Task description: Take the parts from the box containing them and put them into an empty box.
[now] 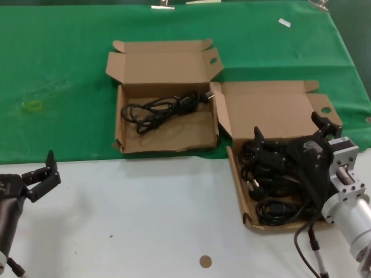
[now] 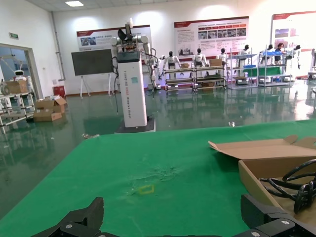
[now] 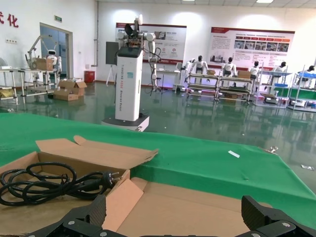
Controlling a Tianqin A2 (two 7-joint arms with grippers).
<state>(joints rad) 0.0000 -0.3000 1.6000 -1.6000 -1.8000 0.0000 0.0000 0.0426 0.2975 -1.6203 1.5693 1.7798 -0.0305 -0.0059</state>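
The fuller box (image 1: 236, 179) lies open at the front right and holds a pile of several black power cables (image 1: 272, 182). Its lid (image 1: 272, 110) lies flat behind it. My right gripper (image 1: 290, 132) hovers over this box, open and empty; in the right wrist view (image 3: 175, 222) its fingers straddle the bare lid (image 3: 197, 207). The other box (image 1: 185, 132) sits open at the back centre on the green cloth, with one black cable (image 1: 156, 110) in it, also seen in the right wrist view (image 3: 44, 182). My left gripper (image 1: 42, 176) is parked open at the front left.
A green cloth (image 1: 58, 87) covers the back of the table and the front is white (image 1: 145, 220). A small brown disc (image 1: 205, 262) lies near the front edge. A white tag (image 1: 284, 22) lies at the back right. A yellowish mark (image 1: 33, 106) is on the cloth at left.
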